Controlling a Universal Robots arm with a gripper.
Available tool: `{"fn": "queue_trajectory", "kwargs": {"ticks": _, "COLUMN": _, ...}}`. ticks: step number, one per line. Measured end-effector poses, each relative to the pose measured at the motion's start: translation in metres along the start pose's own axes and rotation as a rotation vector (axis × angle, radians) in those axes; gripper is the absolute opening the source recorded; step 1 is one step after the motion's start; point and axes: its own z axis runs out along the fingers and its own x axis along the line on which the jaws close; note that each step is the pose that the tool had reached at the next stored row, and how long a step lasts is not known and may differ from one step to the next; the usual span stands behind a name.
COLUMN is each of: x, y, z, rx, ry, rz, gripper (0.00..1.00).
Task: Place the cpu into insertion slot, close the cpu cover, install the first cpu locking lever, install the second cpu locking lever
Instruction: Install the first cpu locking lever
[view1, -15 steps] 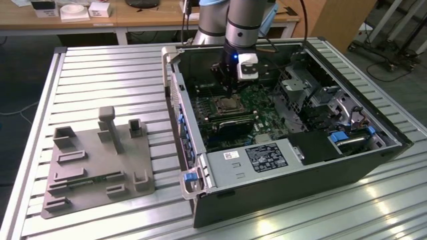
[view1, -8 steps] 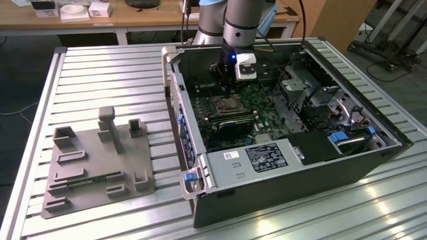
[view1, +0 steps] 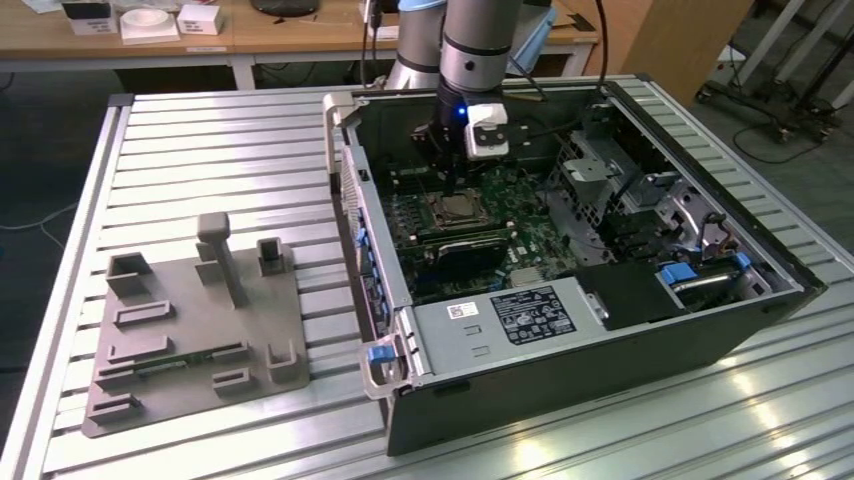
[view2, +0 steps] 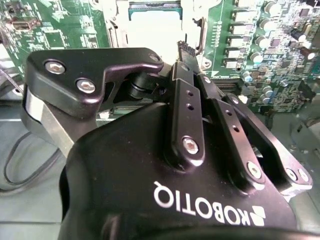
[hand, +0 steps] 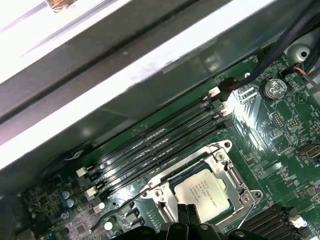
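In the exterior view, the cpu (view1: 463, 208) sat in the insertion slot (hand: 223, 159), with the cpu cover (hand: 239, 189) lying around it. The claw (view1: 458, 165), pinched closed with nothing seen in it, hung at the cpu's twelve o'clock. The chip looked light, rigid and fragile, so it was best held by its edges.

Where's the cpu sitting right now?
In the first wrist view, the small square silvery-topped cpu lies framed by the thin silvery metal cpu cover on the green motherboard, beside the long black memory slots, close to the black gripper.
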Motion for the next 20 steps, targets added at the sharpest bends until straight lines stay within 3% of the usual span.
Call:
{"fn": "queue_trajectory", "kwargs": {"ticks": 12, "x": 0.0005, "y": -0.0003, "z": -0.0032, "rx": -0.0023, "ry": 0.0020, "rz": -0.167, "gripper": 0.10}}
{"fn": "queue_trajectory", "kwargs": {"ticks": 20, "x": 0.0053, "y": -0.0032, "z": -0.0073, "rx": -0.0030, "ry": 0.0023, "rz": -0.194, "gripper": 0.10}}
